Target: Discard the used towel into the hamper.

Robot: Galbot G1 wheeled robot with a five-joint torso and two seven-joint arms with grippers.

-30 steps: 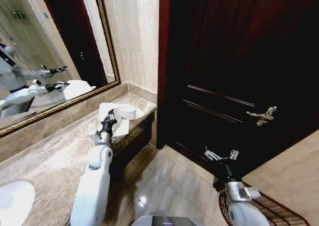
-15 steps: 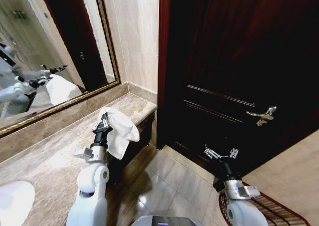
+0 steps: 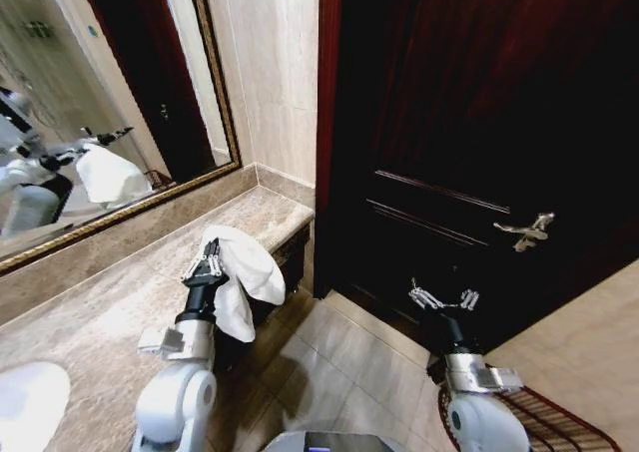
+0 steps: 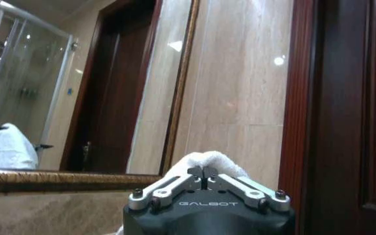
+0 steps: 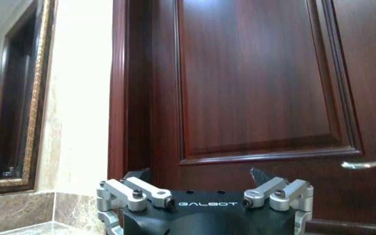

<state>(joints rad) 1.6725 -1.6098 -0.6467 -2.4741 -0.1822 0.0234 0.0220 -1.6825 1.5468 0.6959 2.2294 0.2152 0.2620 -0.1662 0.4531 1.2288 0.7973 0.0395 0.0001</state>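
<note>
towel (image 3: pixel 245 272) now lifted off counter (image 3: pixel 90 312), pinched tight in left gripper (image 3: pixel 205 264); right gripper (image 3: pixel 442 297) gapes empty.

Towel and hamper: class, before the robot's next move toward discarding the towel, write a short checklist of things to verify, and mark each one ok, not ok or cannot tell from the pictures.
1. Left gripper shut on the towel: ok; in the left wrist view its fingers meet on the cloth.
2. Towel lifted off the marble counter: ok; it hangs beside the counter's edge.
3. Right gripper open, holding nothing, away from the towel: ok; it is near the dark door.
4. Hamper located: ok; its rim shows at lower right.
5. Hamper free to take the towel: cannot tell; its inside is out of view.
</note>
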